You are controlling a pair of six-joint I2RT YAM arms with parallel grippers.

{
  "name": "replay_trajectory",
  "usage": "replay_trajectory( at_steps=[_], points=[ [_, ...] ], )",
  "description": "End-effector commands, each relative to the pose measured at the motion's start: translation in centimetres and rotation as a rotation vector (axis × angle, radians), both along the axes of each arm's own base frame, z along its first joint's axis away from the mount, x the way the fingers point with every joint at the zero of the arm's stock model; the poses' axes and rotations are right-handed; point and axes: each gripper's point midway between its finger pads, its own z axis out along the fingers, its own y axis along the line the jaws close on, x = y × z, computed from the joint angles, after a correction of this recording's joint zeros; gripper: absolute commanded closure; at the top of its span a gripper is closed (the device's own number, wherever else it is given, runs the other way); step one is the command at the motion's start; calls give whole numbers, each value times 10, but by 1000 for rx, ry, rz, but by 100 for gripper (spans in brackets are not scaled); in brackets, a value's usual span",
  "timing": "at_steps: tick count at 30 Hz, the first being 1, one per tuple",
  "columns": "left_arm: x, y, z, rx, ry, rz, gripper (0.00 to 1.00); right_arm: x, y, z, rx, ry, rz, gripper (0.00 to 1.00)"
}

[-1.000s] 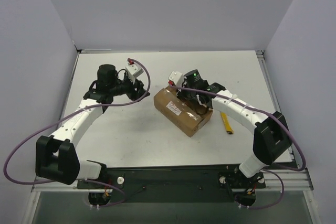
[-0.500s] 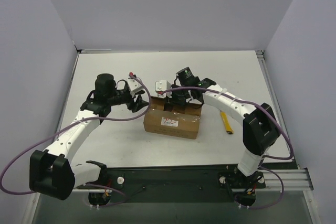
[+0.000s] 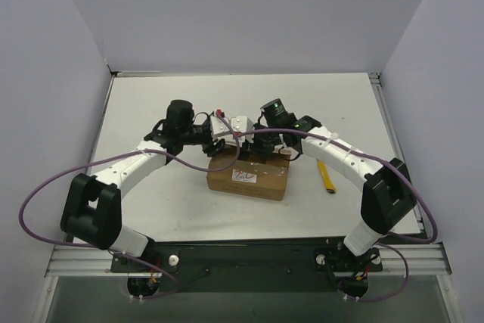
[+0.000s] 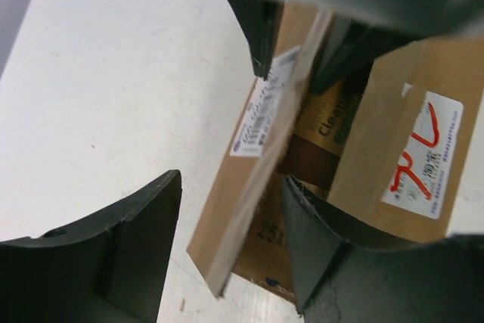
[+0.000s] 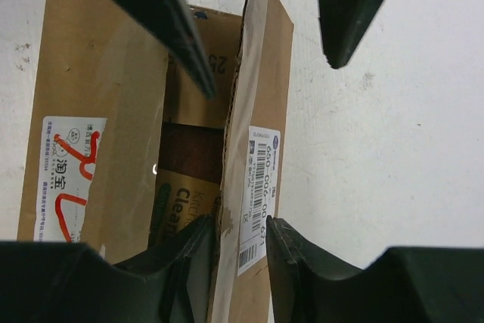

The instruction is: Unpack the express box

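Table [image 3: 151, 209]: box [image 3: 249, 178] sits mid-table, just ahead of both arms, long side facing the bases. It's already open on top.

Far flap [image 5: 261, 73] stands roughly upright. The near flap, with the red-scrawled label [image 5: 68, 172], lies lower and leaves a slot between the two. Through the slot I can see a brown packet [image 5: 189, 156] with a dark band and some print, sitting inside the box.

Both grippers are on that upright flap from opposite ends, my guess being to fold it outward and widen the opening for the packet.

- left gripper [image 4: 231, 179]: jaws wide, straddling the flap's end. One finger is clear of the cardboard on the outer side, the other sits on the inner side over the slot. Not closed on anything.
- right gripper [image 5: 238, 221]: jaws narrow, one finger each side of the flap edge near the barcode sticker [image 5: 257, 194]. Cardboard fills most of the gap. Can't tell whether it's pinching or just bracketing.

Knife [image 3: 326, 175]: yellow, lying on the table right of the box, apart from it and beside the right forearm. Probably parked there because the seam is already open.

Next step as I read it: spread the flap, then reach in. Risk is the box skidding, since nothing pins it.
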Motion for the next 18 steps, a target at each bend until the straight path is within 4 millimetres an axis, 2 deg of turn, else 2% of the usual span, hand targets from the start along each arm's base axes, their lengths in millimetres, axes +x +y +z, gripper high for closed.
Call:
replay_trajectory(
  at_steps=[1,3,4,10,13,18],
  points=[
    [26,-12,10,28,-133,-40,38,-8,0,21,54,-11,-28,66],
    [27,-12,4,45,-134,-57,44,-3,-6,29,74,-1,-95,66],
    [26,-12,0,54,-127,-64,45,4,-16,33,89,5,-140,66],
    [19,-11,-20,91,-114,-105,50,15,-51,61,163,26,-307,65],
    [17,-12,-29,123,-109,-118,56,13,-65,73,180,32,-349,64],
    [17,-15,-37,154,-139,-136,59,1,-76,94,204,2,-357,64]
  ],
)
